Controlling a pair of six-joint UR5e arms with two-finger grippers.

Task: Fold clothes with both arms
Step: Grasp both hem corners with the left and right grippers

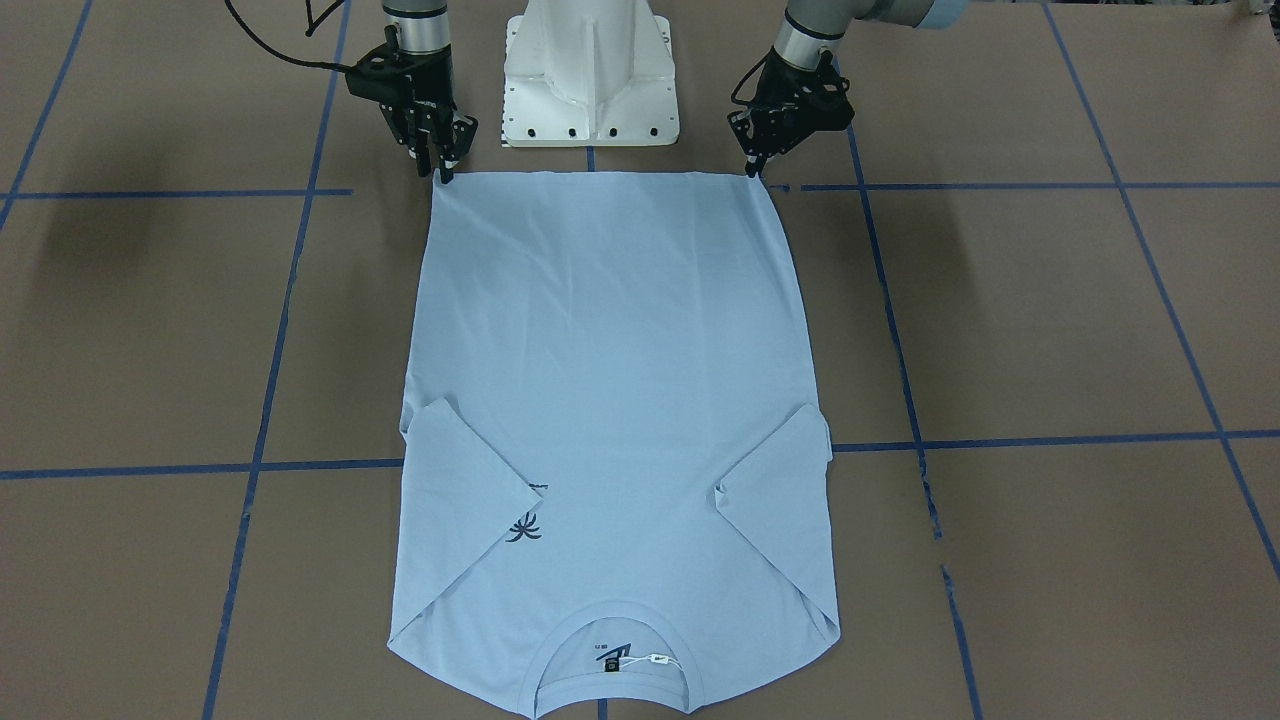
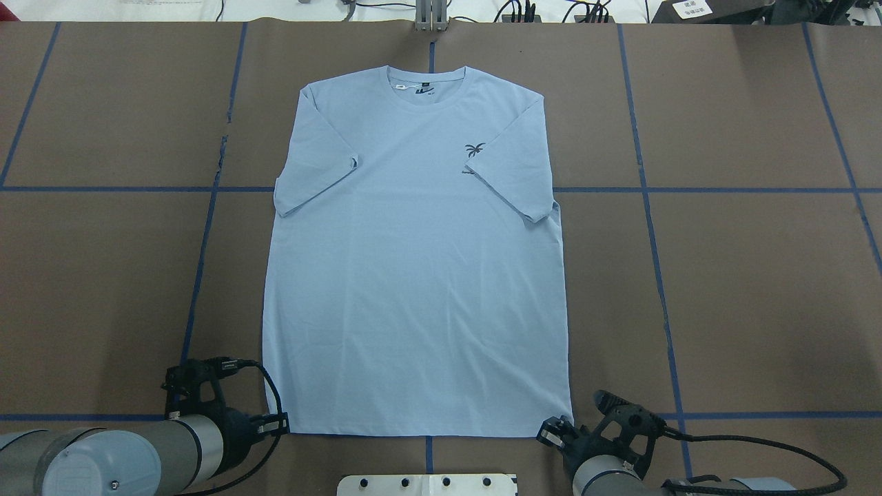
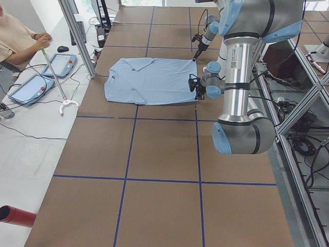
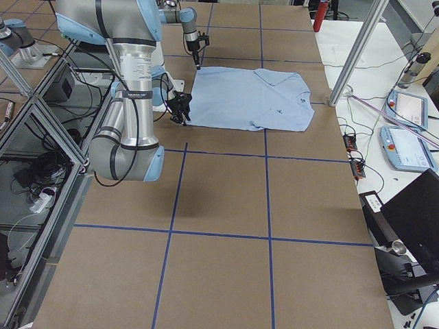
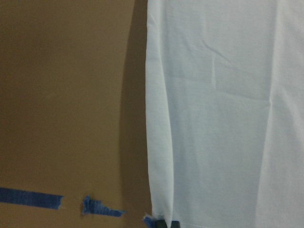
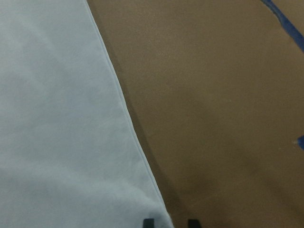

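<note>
At the near edge of the brown table (image 2: 103, 275), the left gripper (image 2: 281, 425) stands at the left corner of the hem. Two dark tips show close together in its wrist view, so it is shut or nearly so. Between the arms the light blue T-shirt (image 2: 413, 289) lies flat and chest up. Both sleeves are turned in over the body, the palm-tree print (image 2: 474, 149) is half covered, and the collar (image 2: 426, 70) is at the far side. The right gripper (image 6: 170, 222) is at the right corner of the hem, its fingers a narrow gap apart with the corner lying between them, not visibly clamped.

The step in hand looks to be taking both hem corners for a fold towards the collar. To do it well, each pinch should catch both layers right at the corner. The two arms should lift together and level, keep the hem taut between them, and carry it straight along the shirt's length so the edge lands square and the tucked sleeves stay under
</note>
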